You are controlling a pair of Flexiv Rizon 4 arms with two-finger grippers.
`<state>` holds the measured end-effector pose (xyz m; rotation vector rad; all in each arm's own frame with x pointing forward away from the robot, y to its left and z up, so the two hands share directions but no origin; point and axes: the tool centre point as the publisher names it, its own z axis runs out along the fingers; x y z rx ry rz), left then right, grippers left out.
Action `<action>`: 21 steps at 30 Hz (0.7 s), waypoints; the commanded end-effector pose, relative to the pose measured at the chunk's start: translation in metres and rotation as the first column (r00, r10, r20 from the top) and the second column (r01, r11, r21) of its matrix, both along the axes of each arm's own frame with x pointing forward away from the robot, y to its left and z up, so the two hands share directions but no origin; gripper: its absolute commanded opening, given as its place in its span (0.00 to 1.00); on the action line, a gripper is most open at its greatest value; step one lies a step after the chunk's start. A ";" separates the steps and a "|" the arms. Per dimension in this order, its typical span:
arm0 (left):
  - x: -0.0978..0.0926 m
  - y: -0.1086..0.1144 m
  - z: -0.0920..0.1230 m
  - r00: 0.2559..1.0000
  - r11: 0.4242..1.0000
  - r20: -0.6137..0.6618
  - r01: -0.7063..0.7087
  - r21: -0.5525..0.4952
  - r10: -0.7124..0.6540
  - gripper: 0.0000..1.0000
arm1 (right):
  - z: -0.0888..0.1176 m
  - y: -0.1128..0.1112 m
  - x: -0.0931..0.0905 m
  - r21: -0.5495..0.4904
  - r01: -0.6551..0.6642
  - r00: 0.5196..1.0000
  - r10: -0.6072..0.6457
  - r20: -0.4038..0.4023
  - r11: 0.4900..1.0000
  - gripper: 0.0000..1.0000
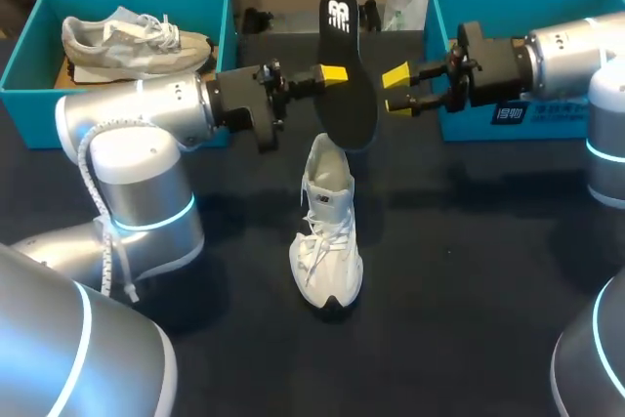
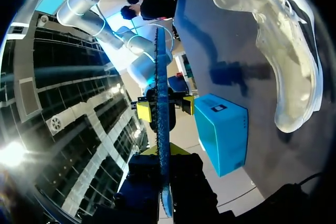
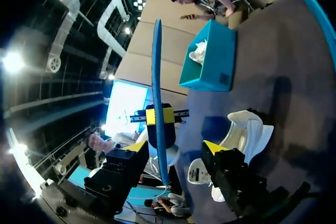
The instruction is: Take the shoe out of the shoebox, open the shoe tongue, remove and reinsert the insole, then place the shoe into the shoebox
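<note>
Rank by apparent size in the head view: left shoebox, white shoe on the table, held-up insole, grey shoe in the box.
1. left shoebox
2. white shoe, by a small margin
3. insole and grey shoe: they look alike. The insole is held up nearer the camera, so they are unranked.

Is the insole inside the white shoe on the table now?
No, the left gripper holds the insole upright in the air, apart from the white shoe.
</note>
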<state>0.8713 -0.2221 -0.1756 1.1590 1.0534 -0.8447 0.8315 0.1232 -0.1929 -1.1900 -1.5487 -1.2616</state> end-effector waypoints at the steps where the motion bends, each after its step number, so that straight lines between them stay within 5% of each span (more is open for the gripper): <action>1: 0.006 -0.013 -0.004 1.000 1.000 0.005 -0.015 0.000 0.015 0.00 | -0.003 0.009 0.005 0.007 -0.007 1.000 0.007 0.002 1.000 0.58; 11: 0.017 -0.024 -0.010 0.999 0.999 0.003 -0.049 0.007 0.049 0.00 | -0.003 0.018 0.004 0.015 -0.016 1.000 0.016 0.004 1.000 0.62; 21: 0.013 -0.034 -0.013 0.999 0.999 -0.008 -0.045 0.007 0.045 0.00 | -0.003 0.023 0.007 0.020 -0.027 1.000 0.027 0.015 0.999 0.45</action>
